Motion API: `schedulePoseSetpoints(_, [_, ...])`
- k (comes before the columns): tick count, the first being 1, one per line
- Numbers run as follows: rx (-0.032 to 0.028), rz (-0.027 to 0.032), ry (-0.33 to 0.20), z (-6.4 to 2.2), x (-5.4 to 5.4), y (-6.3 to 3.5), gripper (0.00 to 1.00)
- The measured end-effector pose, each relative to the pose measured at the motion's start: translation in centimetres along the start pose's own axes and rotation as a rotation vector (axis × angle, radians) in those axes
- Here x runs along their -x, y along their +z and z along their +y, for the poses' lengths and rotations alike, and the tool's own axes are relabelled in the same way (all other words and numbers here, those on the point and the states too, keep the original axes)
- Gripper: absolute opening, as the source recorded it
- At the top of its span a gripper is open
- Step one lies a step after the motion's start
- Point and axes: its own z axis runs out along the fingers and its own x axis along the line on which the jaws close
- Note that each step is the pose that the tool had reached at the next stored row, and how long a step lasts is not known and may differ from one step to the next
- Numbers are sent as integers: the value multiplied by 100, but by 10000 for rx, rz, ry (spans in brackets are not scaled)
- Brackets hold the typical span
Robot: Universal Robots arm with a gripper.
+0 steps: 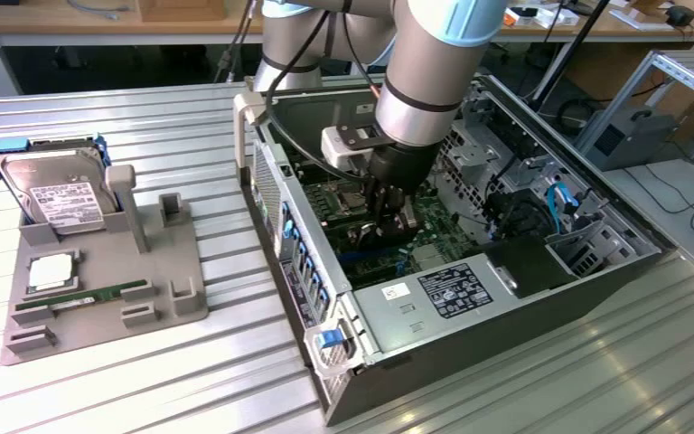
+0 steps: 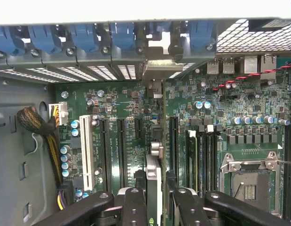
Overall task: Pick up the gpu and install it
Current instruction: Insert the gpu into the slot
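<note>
Fingers [image 2: 153,202] clamped on gpu [image 2: 153,176], card edge-on btwn them, over motherboard [image 2: 230,117] slots.

Even, bright overhead light on the ribbed metal table [image 1: 142,380], soft shadows inside the open computer case [image 1: 468,271]; close gripper fingers [image 2: 136,207] look slightly blurred, perhaps defocused.
</note>
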Motion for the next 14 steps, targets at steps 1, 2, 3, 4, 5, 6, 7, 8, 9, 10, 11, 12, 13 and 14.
schedulePoseSetpoints(1, [0, -12, 1, 0, 0, -1, 27])
schedulePoseSetpoints(2, [-1, -18, 0, 0, 0, -3, 27])
schedulePoseSetpoints(3, [-1, -21, 0, -2, 0, -6, 27])
schedulePoseSetpoints(4, [1, -17, -1, -13, 1, -21, 27])
schedulePoseSetpoints(5, [0, -18, 0, -24, 2, -46, 27])
schedulePoseSetpoints(6, [0, -17, 0, -42, 3, -70, 27])
schedulePoseSetpoints(7, [3, -22, 0, -77, 4, -75, 27])
schedulePoseSetpoints(8, [13, -23, 1, -109, 4, -76, 27])
schedulePoseSetpoints(9, [22, -24, 1, -141, 6, -77, 27])
schedulePoseSetpoints(10, [39, -26, 1, -199, 7, -77, 27])
schedulePoseSetpoints(11, [48, -24, 1, -256, 9, -85, 27])
schedulePoseSetpoints(12, [50, -25, 1, -282, 12, -123, 27])
schedulePoseSetpoints(13, [50, -24, 1, -292, 16, -171, 27])
schedulePoseSetpoints(14, [49, -25, 1, -293, 16, -176, 27])
